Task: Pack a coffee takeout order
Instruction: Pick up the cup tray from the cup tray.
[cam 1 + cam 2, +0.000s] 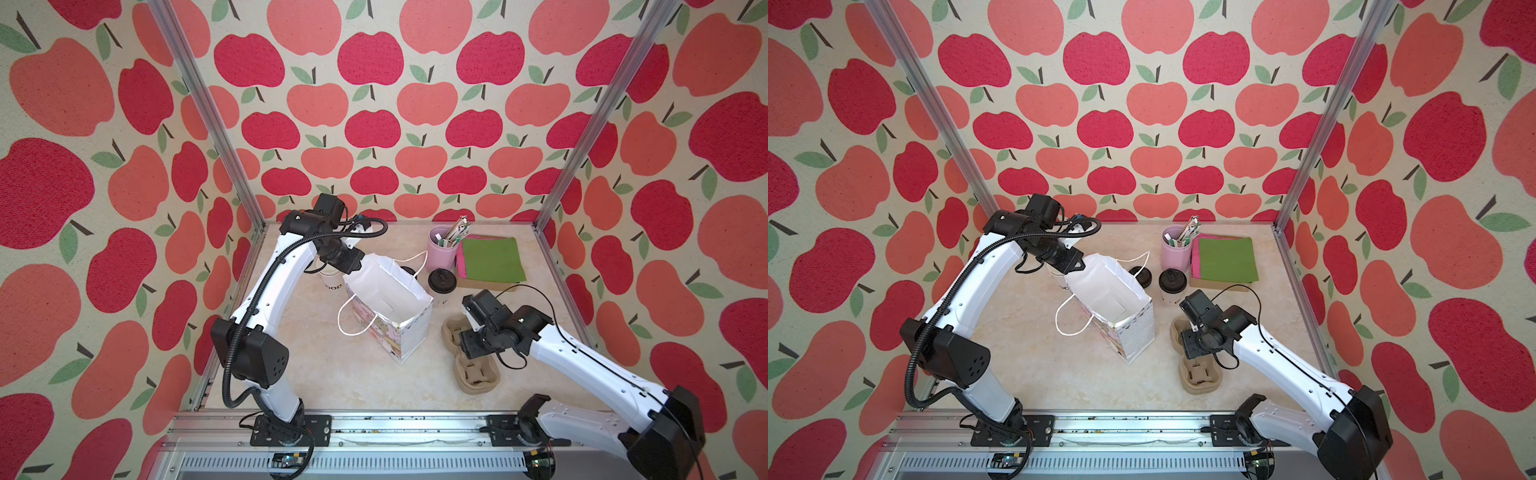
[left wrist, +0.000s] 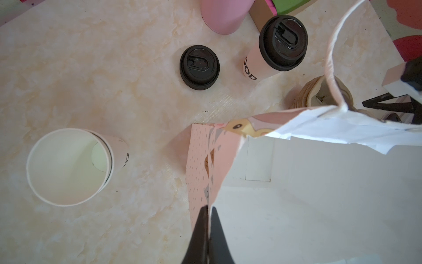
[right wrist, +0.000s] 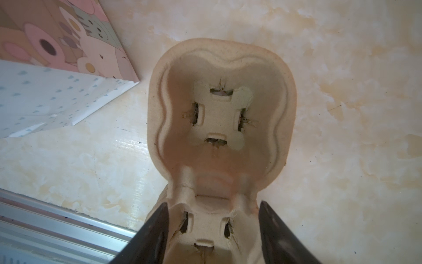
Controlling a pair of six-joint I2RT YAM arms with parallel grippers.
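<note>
A patterned paper bag stands open mid-table. My left gripper is shut on its rim, at the far left corner. The tan two-cup carrier lies right of the bag. My right gripper is open, a finger on each side of the carrier's near cup well. A white lidded cup stands behind the carrier. A lidless white cup stands left of the bag, and a loose black lid lies behind it. The green napkin tops a stack at the back right.
The pink holder of wrapped straws stands beside the napkin stack, with pink napkins under the green one. The bag's white cord handles loop outward. A metal rail runs along the front edge.
</note>
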